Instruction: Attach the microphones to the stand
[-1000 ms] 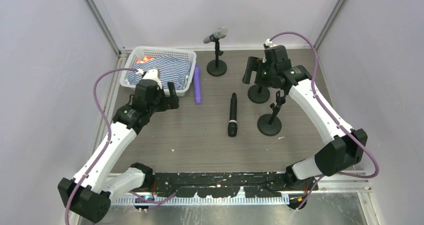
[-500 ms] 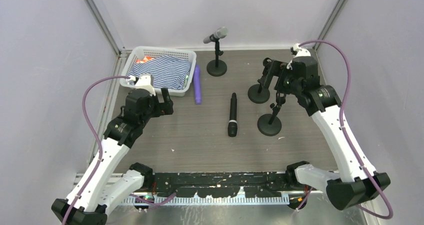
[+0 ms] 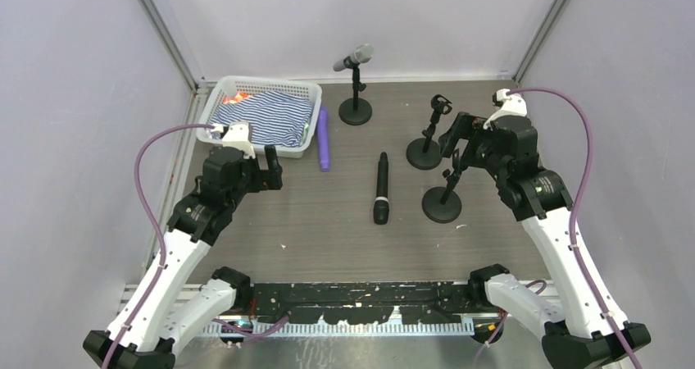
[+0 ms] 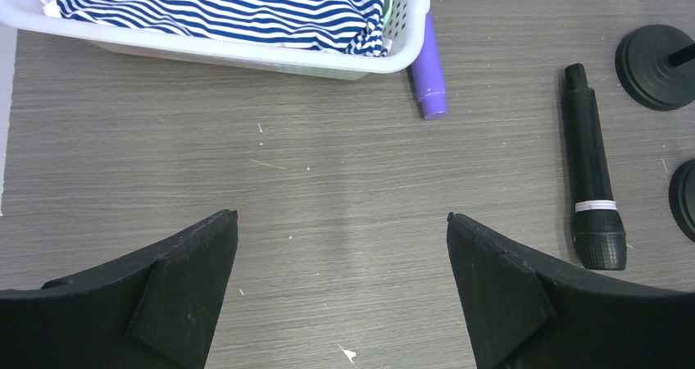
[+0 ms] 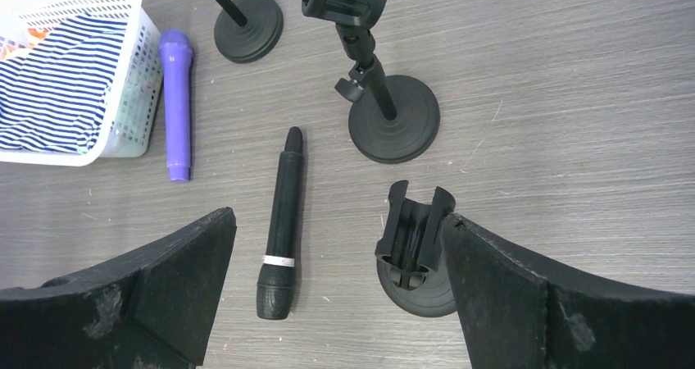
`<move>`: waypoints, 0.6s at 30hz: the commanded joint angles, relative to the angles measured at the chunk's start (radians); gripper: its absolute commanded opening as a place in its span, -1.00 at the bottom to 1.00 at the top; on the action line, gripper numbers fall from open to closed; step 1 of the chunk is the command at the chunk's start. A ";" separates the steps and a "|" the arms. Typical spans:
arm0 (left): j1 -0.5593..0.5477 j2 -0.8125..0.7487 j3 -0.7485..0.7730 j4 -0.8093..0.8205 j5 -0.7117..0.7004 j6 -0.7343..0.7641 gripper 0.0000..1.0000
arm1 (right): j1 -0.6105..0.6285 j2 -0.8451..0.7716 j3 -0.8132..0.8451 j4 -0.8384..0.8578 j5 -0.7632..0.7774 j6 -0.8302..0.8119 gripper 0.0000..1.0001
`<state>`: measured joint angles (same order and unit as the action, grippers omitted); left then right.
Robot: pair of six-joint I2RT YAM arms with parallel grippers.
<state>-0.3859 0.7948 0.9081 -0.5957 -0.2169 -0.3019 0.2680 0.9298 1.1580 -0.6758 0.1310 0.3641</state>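
Observation:
A black microphone (image 3: 381,189) lies on the table centre, also in the left wrist view (image 4: 593,190) and right wrist view (image 5: 280,224). A purple microphone (image 3: 323,138) lies beside the basket. Two empty stands are at the right: one nearer (image 3: 442,202) with an empty clip (image 5: 414,236), one farther (image 3: 425,149). A third stand (image 3: 355,107) at the back holds a grey microphone (image 3: 353,57). My left gripper (image 4: 340,230) is open and empty over bare table. My right gripper (image 5: 336,230) is open and empty above the nearer stand and the black microphone.
A white basket (image 3: 232,84) with striped cloth sits at the back left. The enclosure walls close in at left, right and back.
My right arm has swung back from the farther stand toward the right and nearer side. My left arm has drawn back slightly toward the left.

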 commanded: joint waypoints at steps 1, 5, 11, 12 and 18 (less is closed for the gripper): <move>0.001 -0.033 -0.002 0.035 0.007 0.029 1.00 | -0.002 -0.043 -0.028 0.068 0.025 -0.023 1.00; 0.000 -0.044 -0.010 0.035 0.029 0.030 1.00 | -0.001 -0.082 -0.067 0.099 0.014 -0.028 1.00; 0.001 -0.044 -0.009 0.035 0.040 0.025 0.99 | -0.002 -0.067 -0.012 -0.020 -0.069 -0.033 1.00; 0.001 -0.045 -0.009 0.035 0.040 0.026 0.99 | -0.002 -0.054 0.004 -0.052 -0.107 -0.035 1.00; 0.001 -0.037 -0.010 0.036 0.046 0.033 0.99 | 0.158 0.036 0.032 -0.076 -0.093 0.041 1.00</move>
<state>-0.3859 0.7612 0.8982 -0.5953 -0.1883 -0.2829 0.2890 0.9165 1.1461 -0.7387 0.0181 0.3645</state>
